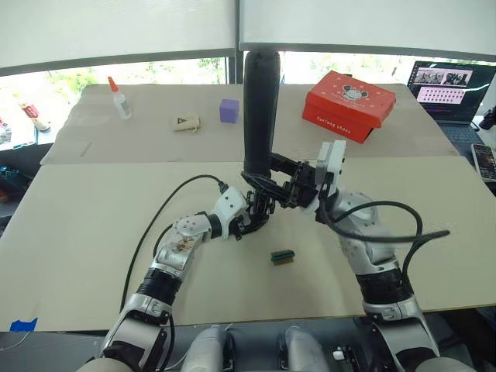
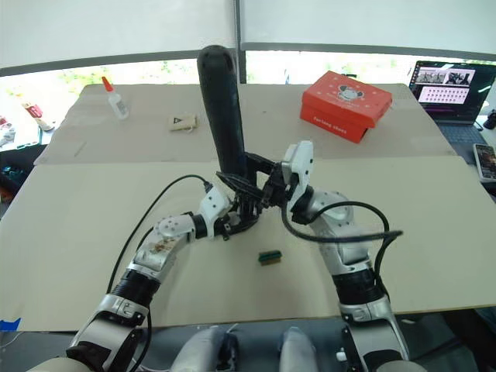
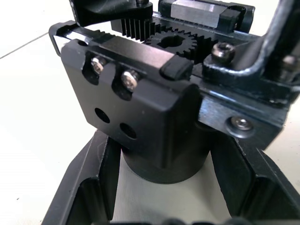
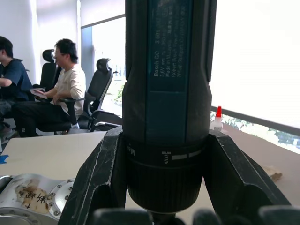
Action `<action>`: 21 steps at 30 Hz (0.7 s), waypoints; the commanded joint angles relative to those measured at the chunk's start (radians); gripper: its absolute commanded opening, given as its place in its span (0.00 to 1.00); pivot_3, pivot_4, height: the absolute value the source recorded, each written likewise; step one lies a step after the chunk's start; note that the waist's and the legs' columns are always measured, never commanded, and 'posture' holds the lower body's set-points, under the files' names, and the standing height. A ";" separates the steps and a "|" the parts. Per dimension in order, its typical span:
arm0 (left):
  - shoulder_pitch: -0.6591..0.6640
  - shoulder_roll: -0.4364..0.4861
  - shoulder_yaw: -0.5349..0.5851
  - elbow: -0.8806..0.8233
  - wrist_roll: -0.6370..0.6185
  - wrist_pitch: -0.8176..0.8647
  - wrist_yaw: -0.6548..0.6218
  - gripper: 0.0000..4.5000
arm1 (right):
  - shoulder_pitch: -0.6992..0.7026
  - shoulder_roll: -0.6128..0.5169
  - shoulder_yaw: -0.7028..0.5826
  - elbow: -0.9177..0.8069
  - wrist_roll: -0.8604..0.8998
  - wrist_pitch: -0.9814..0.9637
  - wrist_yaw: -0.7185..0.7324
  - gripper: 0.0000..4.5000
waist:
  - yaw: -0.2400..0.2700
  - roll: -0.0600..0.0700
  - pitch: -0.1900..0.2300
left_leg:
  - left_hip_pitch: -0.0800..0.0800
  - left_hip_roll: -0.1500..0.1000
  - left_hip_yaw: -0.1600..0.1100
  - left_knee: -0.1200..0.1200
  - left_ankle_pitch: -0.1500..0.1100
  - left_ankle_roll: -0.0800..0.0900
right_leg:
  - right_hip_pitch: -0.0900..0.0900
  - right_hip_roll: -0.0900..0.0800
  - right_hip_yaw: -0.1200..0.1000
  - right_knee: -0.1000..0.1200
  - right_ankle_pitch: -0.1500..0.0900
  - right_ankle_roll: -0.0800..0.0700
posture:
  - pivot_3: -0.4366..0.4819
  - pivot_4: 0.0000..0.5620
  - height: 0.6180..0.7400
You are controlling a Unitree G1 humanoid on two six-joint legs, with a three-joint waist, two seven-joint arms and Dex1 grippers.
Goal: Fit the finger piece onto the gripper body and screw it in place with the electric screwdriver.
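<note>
We have the body (image 3: 154,117) clamped in our left gripper (image 3: 159,187), fingers closed on either side of its round base, near the middle of the table (image 1: 93,294). We judge this grip is there to keep the body from turning while a screw is driven, and to hold its bracket face and gear up towards the tool. Two screws already sit in that bracket, with two bare holes below them.

Our right gripper (image 4: 164,187) is clenched around the lower collar of the screwdriver (image 1: 260,108), which stands almost upright, rounded end high, its tip down at the body. Holding it low by the collar likely gives better control of the bit, though the long barrel above can sway. The bit itself is hidden from us, so we cannot tell whether it is seated in a screw. We also cannot make out the finger piece with any certainty among the black parts where the two grippers meet; it may be the part at the top of the left wrist view, but that is a guess.

Our left gripper is just above the table and the right one higher up, with cables looping close by. A small green-and-brown block (image 1: 282,256) lies just in front of them, apart from both. The red box (image 1: 349,105), purple cube (image 1: 229,110) and glue bottle (image 1: 120,99) stand well back, so there is open room on every side; the near edge is clear of the work.
</note>
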State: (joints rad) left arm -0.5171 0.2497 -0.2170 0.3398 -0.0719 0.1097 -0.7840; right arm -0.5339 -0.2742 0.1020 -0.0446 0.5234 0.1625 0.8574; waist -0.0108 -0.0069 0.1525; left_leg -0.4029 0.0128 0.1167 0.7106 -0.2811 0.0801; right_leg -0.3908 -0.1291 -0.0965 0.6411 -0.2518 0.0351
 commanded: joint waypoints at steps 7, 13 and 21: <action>-0.012 0.021 0.023 -0.032 -0.002 -0.018 0.004 0.51 | 0.065 -0.039 0.062 0.083 -0.128 -0.032 0.019 0.42 | -0.001 0.000 -0.001 | 0.000 0.000 0.000 -0.001 0.000 0.000 | 0.000 0.000 0.000 0.000 0.000 0.000 | 0.48 0.27 1.00; -0.005 0.025 0.024 -0.040 -0.002 -0.018 0.004 0.51 | 0.115 -0.052 0.076 0.036 -0.141 -0.068 0.019 0.42 | -0.001 0.000 -0.001 | 0.002 0.000 0.000 -0.001 0.000 0.000 | 0.002 0.000 0.000 -0.001 0.000 0.000 | 0.48 0.27 1.00; 0.001 0.029 0.023 -0.049 -0.003 -0.015 0.006 0.51 | 0.083 -0.052 0.067 0.081 -0.106 -0.007 0.049 0.42 | -0.002 0.000 -0.002 | 0.003 0.000 0.000 -0.002 0.000 0.000 | 0.002 0.000 0.001 -0.001 0.000 0.000 | 0.48 0.27 1.00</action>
State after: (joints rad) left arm -0.5108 0.2622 -0.2173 0.3352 -0.0716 0.1094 -0.7848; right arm -0.4824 -0.3008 0.1432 -0.0939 0.4583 0.0586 0.9007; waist -0.0128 -0.0065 0.1506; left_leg -0.3994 0.0134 0.1166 0.7088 -0.2813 0.0800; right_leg -0.3889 -0.1294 -0.0956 0.6406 -0.2518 0.0351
